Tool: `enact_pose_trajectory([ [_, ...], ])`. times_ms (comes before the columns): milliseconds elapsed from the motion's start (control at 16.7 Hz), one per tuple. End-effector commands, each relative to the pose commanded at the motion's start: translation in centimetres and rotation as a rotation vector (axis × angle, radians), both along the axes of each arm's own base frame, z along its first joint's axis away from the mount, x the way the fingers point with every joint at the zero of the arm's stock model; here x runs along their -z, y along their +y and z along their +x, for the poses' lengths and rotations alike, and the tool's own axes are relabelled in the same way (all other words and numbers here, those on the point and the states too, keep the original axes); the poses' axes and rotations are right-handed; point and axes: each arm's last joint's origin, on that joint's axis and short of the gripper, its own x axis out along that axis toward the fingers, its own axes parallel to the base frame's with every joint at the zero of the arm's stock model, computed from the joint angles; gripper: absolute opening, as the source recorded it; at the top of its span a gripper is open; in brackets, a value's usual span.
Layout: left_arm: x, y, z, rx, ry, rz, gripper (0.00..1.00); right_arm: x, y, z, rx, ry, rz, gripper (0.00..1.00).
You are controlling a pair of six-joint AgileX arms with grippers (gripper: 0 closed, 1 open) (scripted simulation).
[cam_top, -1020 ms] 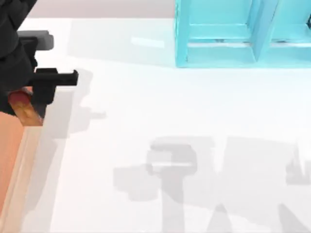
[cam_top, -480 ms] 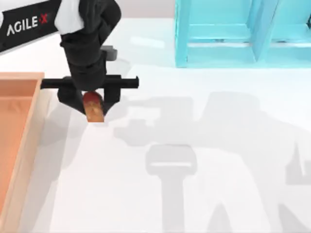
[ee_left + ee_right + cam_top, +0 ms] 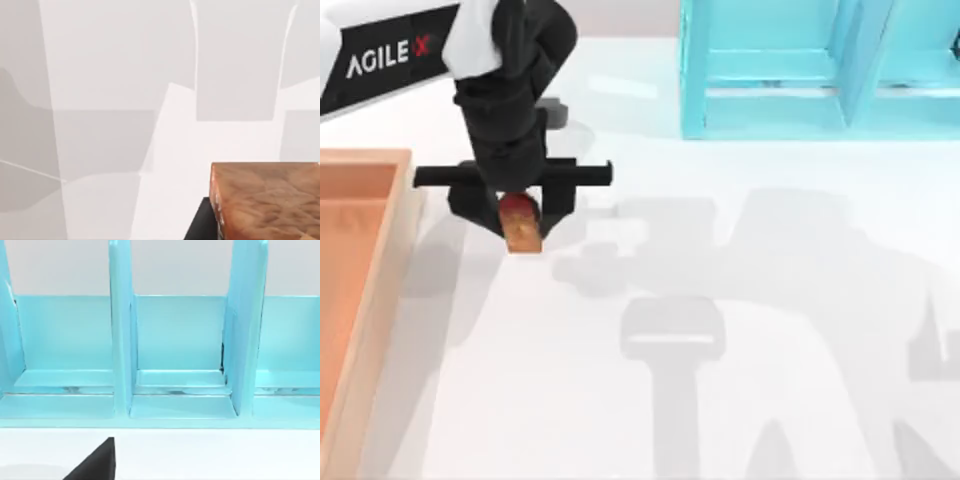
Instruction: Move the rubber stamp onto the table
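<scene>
rubber stamp [image 3: 521, 227] in left tool [image 3: 513, 212], white table [image 3: 740, 300], turquoise shelf [image 3: 820, 70]

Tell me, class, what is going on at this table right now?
The left gripper is shut on the rubber stamp, holding it over the white table just to the right of the wooden tray. The stamp has not been released yet. A turquoise shelf unit stands at the table's far side.
</scene>
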Motion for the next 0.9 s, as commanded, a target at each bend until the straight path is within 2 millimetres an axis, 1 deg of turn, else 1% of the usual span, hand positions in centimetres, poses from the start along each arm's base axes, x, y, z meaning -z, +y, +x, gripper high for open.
enact_pose_trajectory([
  [480, 3.6, -0.2, 0.0, 0.002, -0.002, 0.001, 0.0, 0.0, 0.0, 0.0, 0.0, 0.0, 0.0, 1.0],
  [720, 3.7, -0.2, 0.0, 0.002, -0.001, 0.001, 0.0, 0.0, 0.0, 0.0, 0.0, 0.0, 0.0, 1.0],
  [900, 3.7, -0.2, 0.0, 0.002, -0.001, 0.001, 0.23, 0.0, 0.0, 0.0, 0.0, 0.0, 0.0, 1.0],
])
